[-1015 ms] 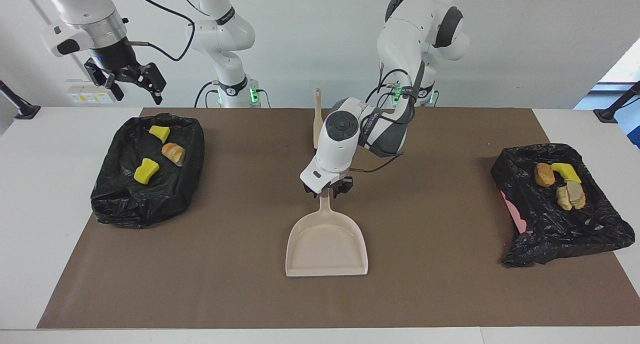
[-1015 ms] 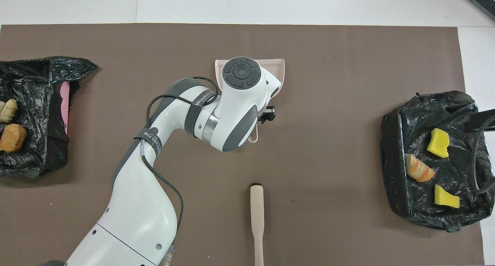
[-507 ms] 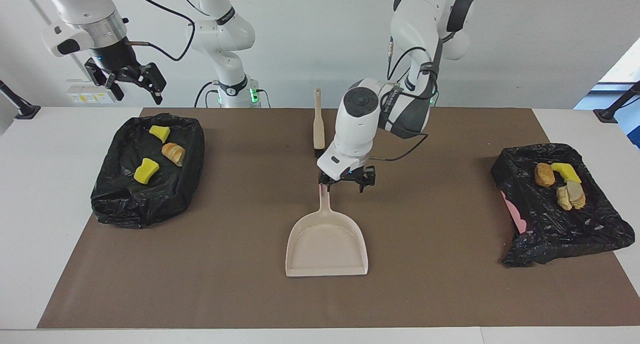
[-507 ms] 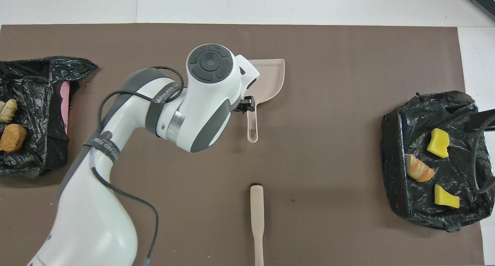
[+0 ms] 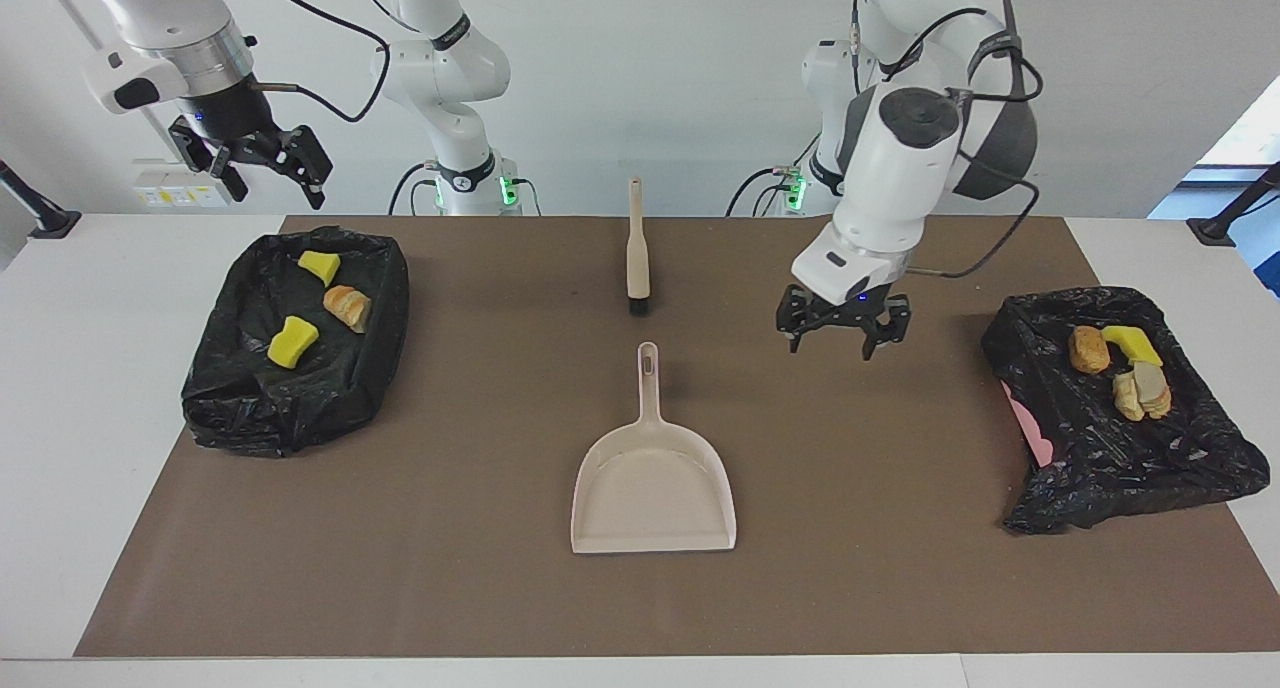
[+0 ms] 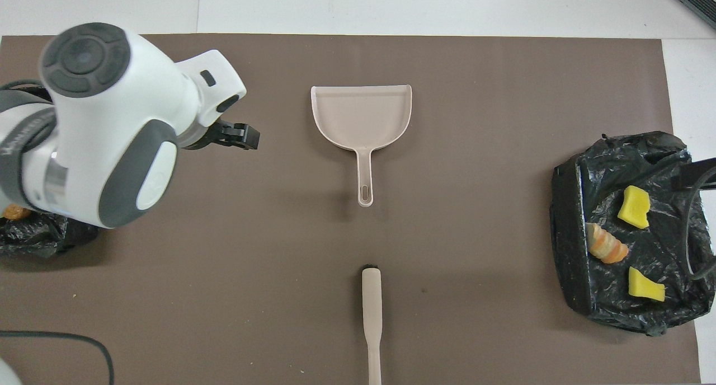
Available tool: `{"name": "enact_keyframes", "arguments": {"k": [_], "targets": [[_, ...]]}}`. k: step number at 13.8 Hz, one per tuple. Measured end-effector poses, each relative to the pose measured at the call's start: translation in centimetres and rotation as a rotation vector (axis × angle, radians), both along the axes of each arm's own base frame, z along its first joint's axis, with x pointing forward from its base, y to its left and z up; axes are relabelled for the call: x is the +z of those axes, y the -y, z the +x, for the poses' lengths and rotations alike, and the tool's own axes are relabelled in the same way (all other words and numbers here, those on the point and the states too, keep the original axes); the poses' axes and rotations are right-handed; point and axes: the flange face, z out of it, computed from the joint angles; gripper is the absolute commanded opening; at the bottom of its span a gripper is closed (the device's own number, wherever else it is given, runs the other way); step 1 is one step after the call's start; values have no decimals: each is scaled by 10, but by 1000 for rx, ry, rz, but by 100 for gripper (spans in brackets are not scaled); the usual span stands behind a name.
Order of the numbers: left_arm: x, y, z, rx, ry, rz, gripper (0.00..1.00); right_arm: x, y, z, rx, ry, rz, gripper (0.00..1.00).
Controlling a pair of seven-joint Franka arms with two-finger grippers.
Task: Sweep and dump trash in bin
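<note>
The left gripper [image 5: 843, 334] has let go of the dustpan [image 5: 653, 488] handle and swung away toward its own end of the worktop [image 5: 90, 368]; it now hangs over the brown mat [image 5: 480, 468], fingers open and empty, between the dustpan and the bin [image 5: 1120, 418] at that end. The dustpan lies flat mid-mat where it was, handle pointing at the robots. The brush [image 5: 637, 253] lies nearer the robots, in line with that handle, not touching it. The right gripper [image 5: 265, 163] waits high over the worktop edge near the other bin [image 5: 290, 368], fingers open and empty. The trash [image 5: 320, 303] sits in the two black-bagged bins: three chunks at the right arm's end, several at the left arm's end. Nothing blocks the dustpan. No writing can be read
</note>
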Motion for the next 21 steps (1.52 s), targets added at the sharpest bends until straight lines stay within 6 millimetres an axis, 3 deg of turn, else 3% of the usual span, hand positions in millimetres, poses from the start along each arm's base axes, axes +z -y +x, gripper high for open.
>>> {"name": "enact_keyframes", "arguments": {"k": [5, 9, 12, 21], "targets": [[91, -99, -33, 3, -16, -15, 100, 0, 0, 0, 0, 0, 0, 100], [155, -141, -57, 57, -64, -78, 100, 0, -1, 0, 2, 0, 1, 100], [168, -141, -60, 52, -47, -80, 100, 0, -7, 1, 12, 0, 2, 100], [162, -150, -71, 37, -69, -34, 100, 0, -8, 1, 15, 0, 3, 100]]}}
